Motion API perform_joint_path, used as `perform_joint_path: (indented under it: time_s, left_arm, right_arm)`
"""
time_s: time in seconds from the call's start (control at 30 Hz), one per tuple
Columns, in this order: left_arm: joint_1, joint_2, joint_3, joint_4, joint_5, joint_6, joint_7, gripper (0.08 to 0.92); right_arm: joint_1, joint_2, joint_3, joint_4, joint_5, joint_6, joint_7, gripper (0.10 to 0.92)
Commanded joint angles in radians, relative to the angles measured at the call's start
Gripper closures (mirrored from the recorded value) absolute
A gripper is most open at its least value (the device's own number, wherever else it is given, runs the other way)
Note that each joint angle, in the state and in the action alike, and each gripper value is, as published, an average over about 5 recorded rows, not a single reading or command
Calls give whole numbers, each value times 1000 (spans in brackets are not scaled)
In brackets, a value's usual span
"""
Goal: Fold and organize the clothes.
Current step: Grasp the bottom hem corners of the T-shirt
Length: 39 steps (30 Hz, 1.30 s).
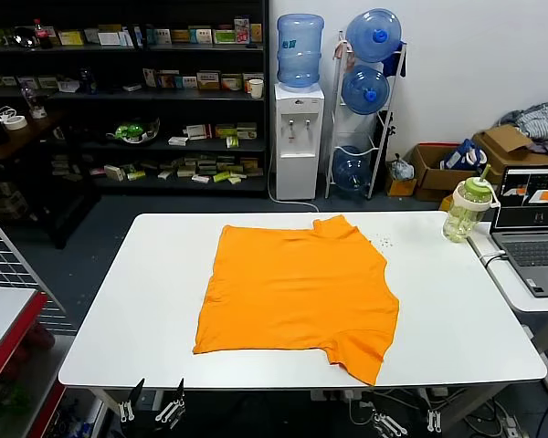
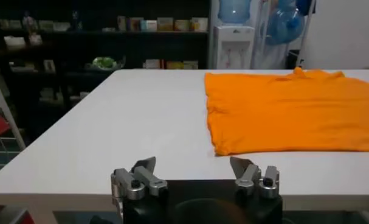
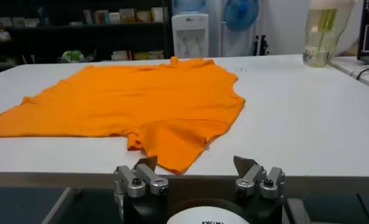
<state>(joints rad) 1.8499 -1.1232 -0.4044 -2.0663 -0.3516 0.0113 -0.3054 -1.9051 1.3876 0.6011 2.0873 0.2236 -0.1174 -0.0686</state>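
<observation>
From the head view you see the orange T-shirt [image 1: 297, 297] spread flat on the white tabletop [image 1: 146, 310], its round neck toward the right side and one short sleeve reaching close to the near edge on your right. Both end effectors sit low, just off the near edge and below the tabletop: the left end effector [image 1: 152, 409] under the near left corner, the right end effector [image 1: 406, 424] under the near right part, and neither touches the cloth. Only their fingertips clear the bottom of this view, so the arms are cut off. A green-lidded bottle [image 1: 464, 212] stands near the far right corner, and a laptop [image 1: 535, 228] sits on a side surface beyond it. In the left wrist view your left end effector [image 2: 194, 173] stands with its fingers spread wide and nothing between them, just short of the near edge; the T-shirt [image 2: 287, 109] lies ahead and off to the side, well apart from it, and its right side runs out of view. In the right wrist view your right end effector [image 3: 198, 175] is likewise spread and empty, with the sleeve corner of the T-shirt [image 3: 135, 100] lying near it, just ahead on the tabletop. You cannot see any print on the cloth, and the bottle [image 3: 325, 30] is cut off at the top.
</observation>
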Motion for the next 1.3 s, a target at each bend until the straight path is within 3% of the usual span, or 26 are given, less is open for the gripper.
perform_joint_path:
  time_s: [0.03, 0.47, 0.97, 1.17, 1.3]
  left_arm:
    - [-31, 8, 2, -3, -17, 25, 3, 177]
    - [-315, 66, 95, 118, -185, 166, -11, 177]
    - [-368, 37, 171, 189, -158, 185, -15, 177]
    - [-385, 25, 197, 209, -131, 185, -10, 184]
    - [-391, 18, 208, 218, -111, 184, -7, 266]
  right_arm:
    - [13, 0, -9, 1, 5, 2, 7, 203]
    - [272, 12, -117, -117, 37, -177, 140, 203]
    - [329, 47, -148, -201, 12, -209, 168, 208]
    - [318, 54, -152, -204, -9, -203, 178, 345]
    - [302, 58, -153, -194, -23, -193, 177, 458]
